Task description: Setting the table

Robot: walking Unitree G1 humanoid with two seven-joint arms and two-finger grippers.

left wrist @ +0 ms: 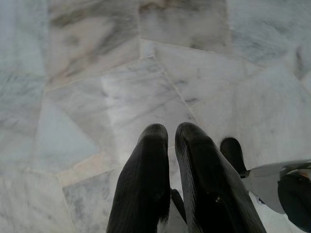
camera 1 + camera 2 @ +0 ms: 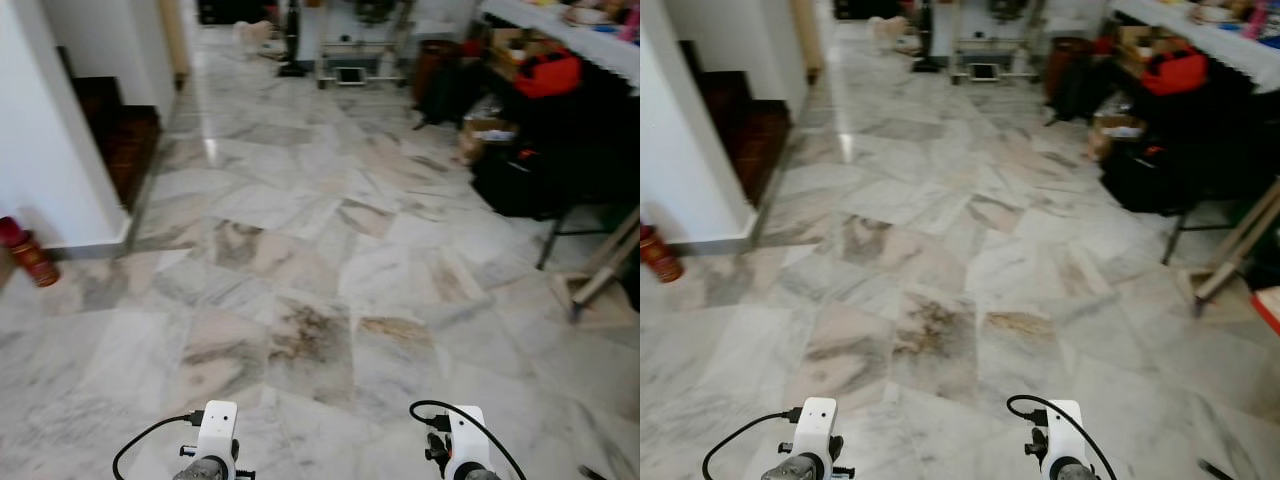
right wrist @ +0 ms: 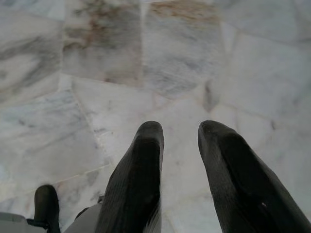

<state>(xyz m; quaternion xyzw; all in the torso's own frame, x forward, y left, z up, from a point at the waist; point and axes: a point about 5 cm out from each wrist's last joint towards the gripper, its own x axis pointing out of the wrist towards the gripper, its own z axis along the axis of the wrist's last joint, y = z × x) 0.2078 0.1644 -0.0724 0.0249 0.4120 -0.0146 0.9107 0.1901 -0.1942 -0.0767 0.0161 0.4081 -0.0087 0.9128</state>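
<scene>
A table with a white lace-edged cloth (image 2: pixel 560 30) stands far off at the back right, with a few blurred items on it. Both arms hang low over the marble floor, and their white wrists (image 2: pixel 215 440) (image 2: pixel 465 445) show at the bottom of the head views. My left gripper (image 1: pixel 170 133) points down at the floor, its two black fingers almost touching and holding nothing. My right gripper (image 3: pixel 181 128) also points at the floor, its fingers spread apart with bare tile between them.
A white wall (image 2: pixel 50 150) and a dark stairway (image 2: pixel 120 130) are on the left, with a red extinguisher (image 2: pixel 30 255) at the wall's foot. Black bags (image 2: pixel 540 150), a red bag (image 2: pixel 548 72), a cardboard box (image 2: pixel 485 130) and wooden legs (image 2: pixel 600 270) crowd the right. Marble floor (image 2: pixel 320 250) stretches ahead.
</scene>
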